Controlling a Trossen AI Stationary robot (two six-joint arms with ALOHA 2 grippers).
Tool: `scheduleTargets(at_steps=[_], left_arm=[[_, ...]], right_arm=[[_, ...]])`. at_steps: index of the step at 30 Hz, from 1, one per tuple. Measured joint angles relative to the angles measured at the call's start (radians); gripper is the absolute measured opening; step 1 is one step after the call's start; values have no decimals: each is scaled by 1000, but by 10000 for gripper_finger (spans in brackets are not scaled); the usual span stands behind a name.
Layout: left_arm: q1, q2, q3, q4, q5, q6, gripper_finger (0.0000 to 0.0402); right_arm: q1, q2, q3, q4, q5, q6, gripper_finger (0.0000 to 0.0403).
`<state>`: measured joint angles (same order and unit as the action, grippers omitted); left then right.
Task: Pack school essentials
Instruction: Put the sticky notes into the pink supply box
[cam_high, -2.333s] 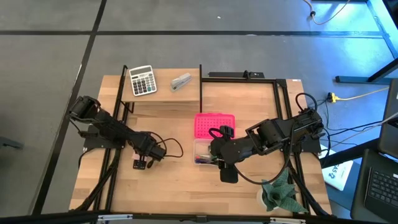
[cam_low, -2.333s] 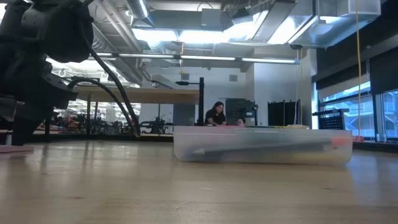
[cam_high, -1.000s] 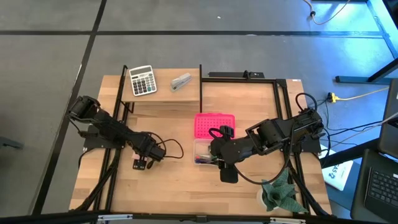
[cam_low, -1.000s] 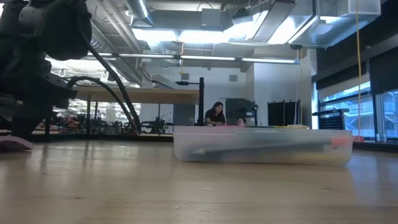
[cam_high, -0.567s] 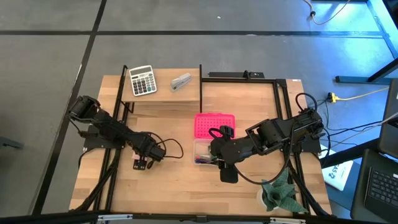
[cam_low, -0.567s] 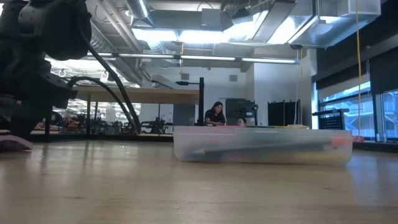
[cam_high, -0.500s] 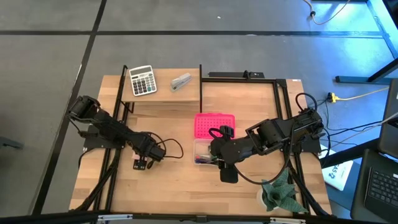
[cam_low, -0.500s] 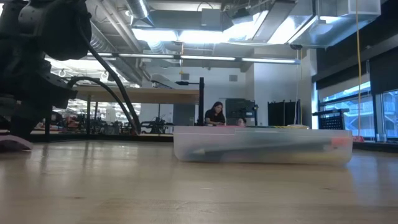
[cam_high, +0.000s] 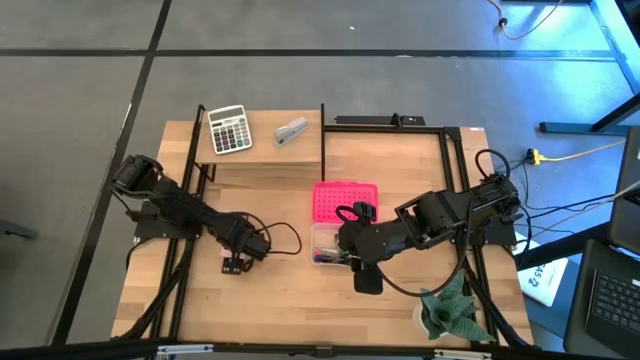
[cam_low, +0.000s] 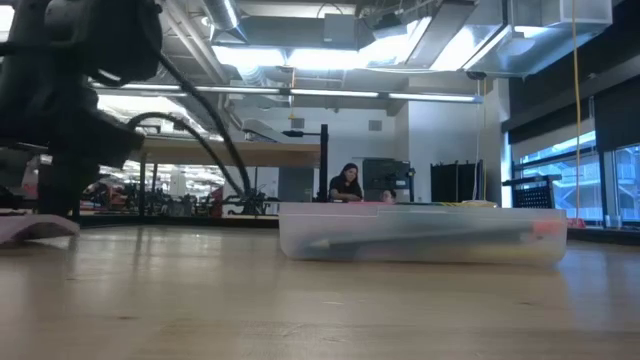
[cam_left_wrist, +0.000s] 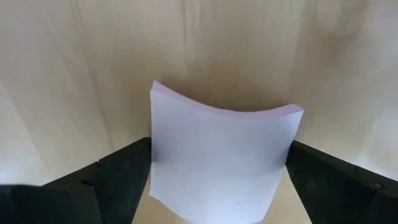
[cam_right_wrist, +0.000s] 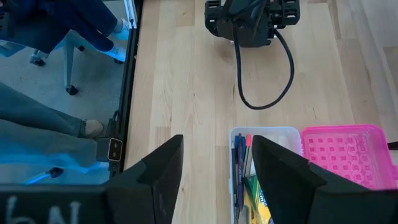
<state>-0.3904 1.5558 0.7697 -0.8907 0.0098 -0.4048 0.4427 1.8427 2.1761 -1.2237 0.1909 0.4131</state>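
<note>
A pale pink note pad (cam_left_wrist: 217, 158) sits between the fingers of my left gripper (cam_high: 237, 265), which points down at the table's left-middle and is shut on it. In the low view the pad (cam_low: 35, 228) shows at table height on the far left. A clear box (cam_high: 325, 245) to its right holds pens (cam_right_wrist: 239, 158) and a yellow-green crayon box (cam_right_wrist: 258, 199). My right gripper (cam_right_wrist: 214, 180) hangs open above that box with nothing between its fingers. My left gripper pinches the note pad by two opposite edges (cam_left_wrist: 152, 162), one finger on each, coming from above and pointing down. The pad is bowed between the fingers, its far edge (cam_left_wrist: 224, 112) curved. Whether it is clear of the table, I cannot tell.
A pink perforated tray (cam_high: 345, 200) lies just behind the clear box. A calculator (cam_high: 229, 129) and a grey stapler (cam_high: 291, 131) rest at the far edge. A green cloth (cam_high: 445, 310) lies near the right front corner. Bare wood stretches between the pad and the box.
My left gripper has shifted a little toward the table's right, toward the clear box, taking the pad with it. The pad's edge has moved the same way in the low view. My right arm has kept still.
</note>
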Motion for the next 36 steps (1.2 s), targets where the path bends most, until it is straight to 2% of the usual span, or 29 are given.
scheduleTargets(at_steps=[8, 20, 29, 32, 36], left_arm=[[0, 0, 87, -57, 19, -25, 352], [0, -3, 310, -128, 26, -144, 352], [0, -3, 465, -77, -81, -146, 352], [4, -4, 485, -22, -128, -144, 352], [26, -4, 488, 64, -141, -159, 352]], right_arm=[[0, 0, 0, 0, 0, 2, 193], [0, 0, 0, 0, 0, -26, 193], [-3, 0, 0, -3, -11, -73, 193], [-3, -1, 0, -46, -28, -63, 193], [-3, -14, 0, -152, -27, 10, 193]])
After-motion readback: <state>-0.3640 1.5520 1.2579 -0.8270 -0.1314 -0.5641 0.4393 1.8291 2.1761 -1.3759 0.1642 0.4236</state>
